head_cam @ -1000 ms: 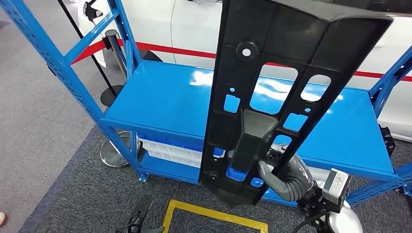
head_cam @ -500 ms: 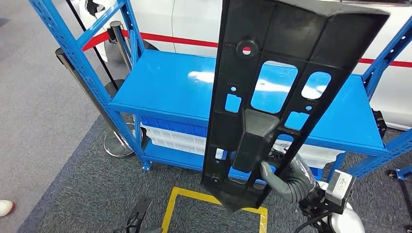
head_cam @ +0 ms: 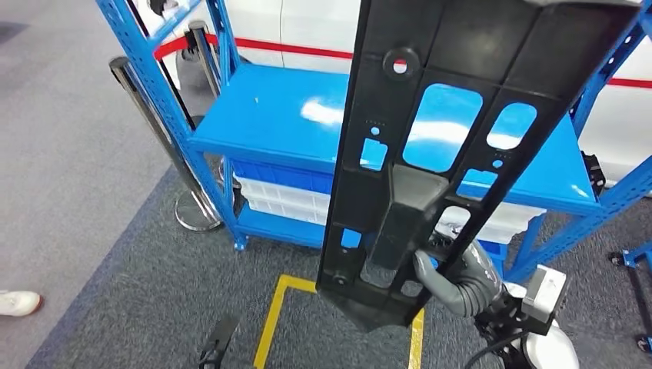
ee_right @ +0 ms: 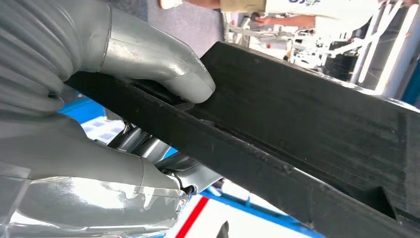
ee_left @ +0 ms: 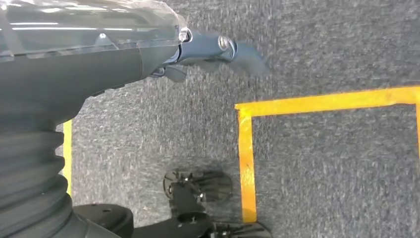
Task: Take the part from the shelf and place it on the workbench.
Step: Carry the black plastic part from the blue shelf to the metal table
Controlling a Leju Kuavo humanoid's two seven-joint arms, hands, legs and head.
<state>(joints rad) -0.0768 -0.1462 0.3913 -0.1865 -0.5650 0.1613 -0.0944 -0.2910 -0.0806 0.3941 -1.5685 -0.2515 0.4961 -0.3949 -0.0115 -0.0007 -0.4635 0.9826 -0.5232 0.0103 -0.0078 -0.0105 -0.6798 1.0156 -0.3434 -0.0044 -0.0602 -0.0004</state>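
So the right hand (head_cam: 454, 280) has the part (head_cam: 438, 154) clamped near its lower end, thumb on one face and fingers wrapped round the other side of a rail. The wrist view backs that up, with the thumb's tip hooked over the black edge. The part is a long black plastic panel full of cutouts, held upright and a bit tilted, well off the blue shelf (head_cam: 277, 123) and right up in front of the head camera. It's already out of the rack; the workbench isn't anywhere I can see.

The left hand (ee_left: 218, 49) hangs down over the grey carpet beside the yellow floor tape (ee_left: 246, 163). It's holding nothing, but the fingers are too blurred for me to say whether they're spread or curled.

My take on the carry: all that length sits above a low grip, so any quick turn will likely make the top swing and lever against the thumb. I'd keep the wrist steady, turn slowly, and watch the top end near the blue shelf posts (head_cam: 154, 84). The panel also blocks a lot of the forward view, so go easy until the surface shows up.
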